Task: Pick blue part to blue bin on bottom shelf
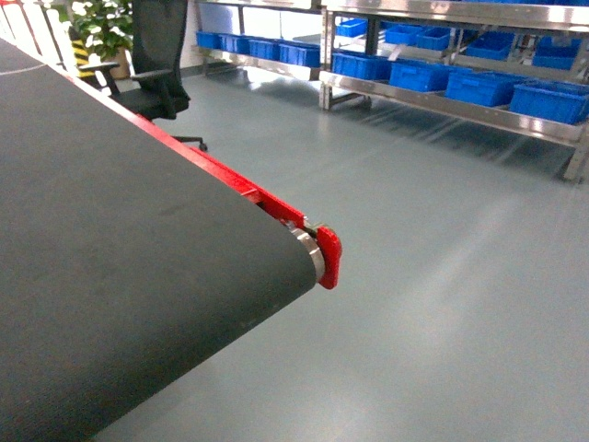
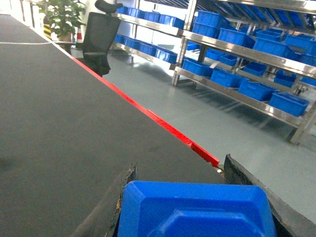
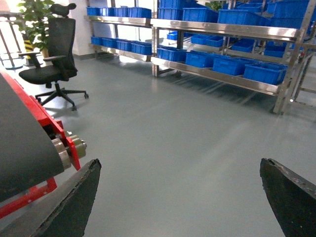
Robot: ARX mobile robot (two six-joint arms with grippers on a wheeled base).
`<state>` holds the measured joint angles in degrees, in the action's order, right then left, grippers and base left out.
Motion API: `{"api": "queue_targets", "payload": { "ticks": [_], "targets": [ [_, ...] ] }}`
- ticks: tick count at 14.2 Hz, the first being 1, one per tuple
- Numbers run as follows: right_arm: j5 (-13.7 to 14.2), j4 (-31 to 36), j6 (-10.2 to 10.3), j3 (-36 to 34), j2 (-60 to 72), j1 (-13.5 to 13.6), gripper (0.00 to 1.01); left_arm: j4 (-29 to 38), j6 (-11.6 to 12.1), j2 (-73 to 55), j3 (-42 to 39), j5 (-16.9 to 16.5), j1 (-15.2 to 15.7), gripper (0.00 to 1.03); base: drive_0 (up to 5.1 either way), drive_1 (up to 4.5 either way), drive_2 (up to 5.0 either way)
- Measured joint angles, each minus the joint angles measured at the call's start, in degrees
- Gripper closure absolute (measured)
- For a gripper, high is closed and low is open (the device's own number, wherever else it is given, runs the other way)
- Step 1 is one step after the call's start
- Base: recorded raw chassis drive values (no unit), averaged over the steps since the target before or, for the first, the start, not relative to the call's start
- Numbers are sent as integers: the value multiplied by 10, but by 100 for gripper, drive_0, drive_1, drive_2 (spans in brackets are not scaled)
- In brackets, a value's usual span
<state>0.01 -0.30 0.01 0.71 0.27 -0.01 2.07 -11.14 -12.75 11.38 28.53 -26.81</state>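
Note:
The blue part fills the bottom of the left wrist view, and my left gripper is shut on it, one dark finger on each side, above the black conveyor belt. My right gripper hangs open over the grey floor beside the belt's end roller, with nothing between its fingers. Across the floor, the bottom shelf of the steel rack carries a row of blue bins. Neither gripper shows in the head view.
The belt has a red side rail ending in a red cap. A black office chair and a potted plant stand at the back left. Open grey floor lies between belt and racks.

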Motion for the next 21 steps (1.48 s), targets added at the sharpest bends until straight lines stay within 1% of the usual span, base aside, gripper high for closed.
{"api": "queue_targets", "payload": {
  "ticks": [21],
  "targets": [
    [0, 0, 0, 0, 0, 0, 3, 0, 0, 0, 0, 0, 0, 59, -163, -163, -163]
  ]
}}
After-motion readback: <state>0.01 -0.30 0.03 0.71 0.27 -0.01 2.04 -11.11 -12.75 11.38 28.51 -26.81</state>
